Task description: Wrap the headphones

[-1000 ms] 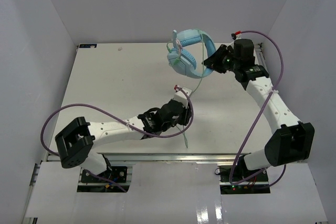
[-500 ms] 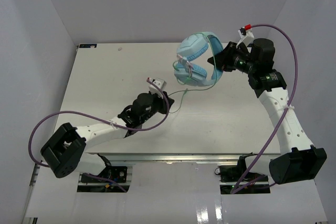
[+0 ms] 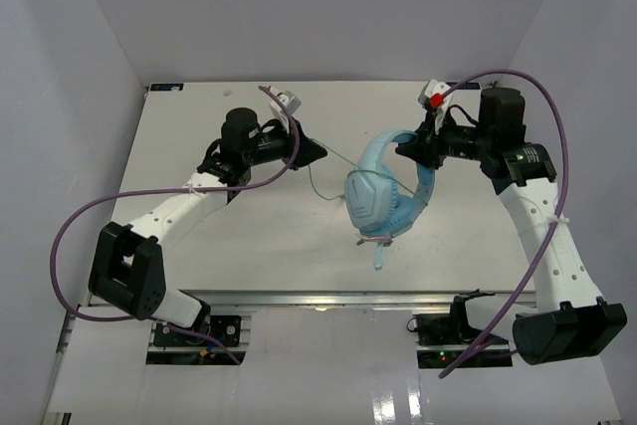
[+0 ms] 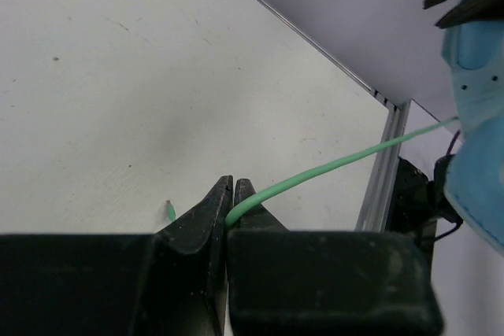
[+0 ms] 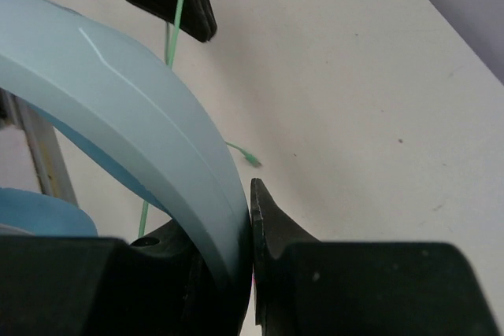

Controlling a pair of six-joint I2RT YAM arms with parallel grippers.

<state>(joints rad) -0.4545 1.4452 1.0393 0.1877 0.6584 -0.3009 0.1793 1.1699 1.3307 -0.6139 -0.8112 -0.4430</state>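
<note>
The light blue headphones point(image 3: 386, 201) hang above the middle right of the table, held by the headband. My right gripper point(image 3: 408, 149) is shut on the headband point(image 5: 118, 92), which fills the space between its jaws point(image 5: 250, 194). The thin pale green cable point(image 3: 333, 158) runs left from the earcup to my left gripper point(image 3: 320, 151), which is shut on it. In the left wrist view the cable point(image 4: 331, 167) leaves the closed fingertips point(image 4: 230, 188) toward the earcup point(image 4: 480, 76). The plug end point(image 5: 250, 160) dangles below; it also shows in the left wrist view point(image 4: 171, 210).
The white table point(image 3: 199, 226) is walled by white panels on three sides. A metal rail point(image 3: 299, 298) runs along the near edge. Purple arm cables point(image 3: 75, 231) loop beside both arms.
My right arm swung the headphones from the back down toward the table's middle. My left gripper moved from near centre to the back left, drawing the cable taut.
</note>
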